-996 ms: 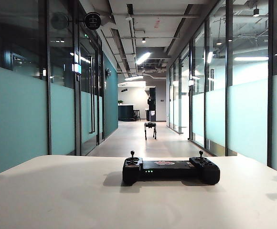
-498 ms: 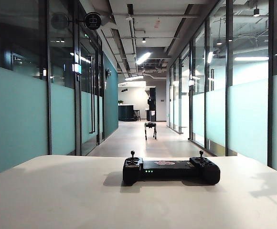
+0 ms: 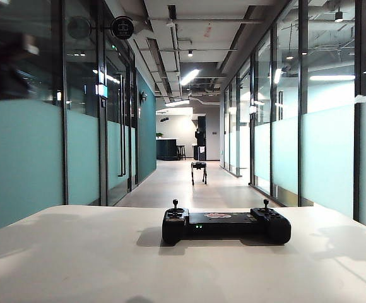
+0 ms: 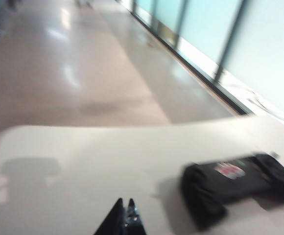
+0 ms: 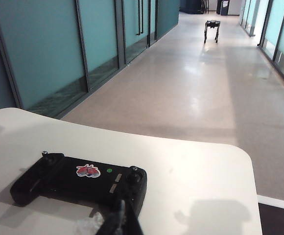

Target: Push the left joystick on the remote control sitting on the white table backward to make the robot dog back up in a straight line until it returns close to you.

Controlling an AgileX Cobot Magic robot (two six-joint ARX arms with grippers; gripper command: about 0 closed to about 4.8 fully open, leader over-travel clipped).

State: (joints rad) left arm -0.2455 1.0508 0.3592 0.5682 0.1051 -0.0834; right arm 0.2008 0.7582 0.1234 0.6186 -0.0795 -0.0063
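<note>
Exterior view: the remote control (image 3: 226,226), wide and black with bulged ends and tiny green lights, lies on the white surface (image 3: 76,259) a little right of the middle. The left joystick (image 3: 175,206) stands upright with nothing touching it. Far down the corridor between glass walls stands the robot dog (image 3: 199,170). Dark blurs of the arms show only at the upper corners.

Left wrist view: blurred. The left hand (image 4: 126,215) hangs above the surface with its tips drawn together, well apart from the remote control (image 4: 240,183).

Right wrist view: the right hand (image 5: 124,215), its jaws closed and empty, hovers high above the table, well off to the right of the controller. The robot dog (image 5: 212,27) stands far off on the floor.
</note>
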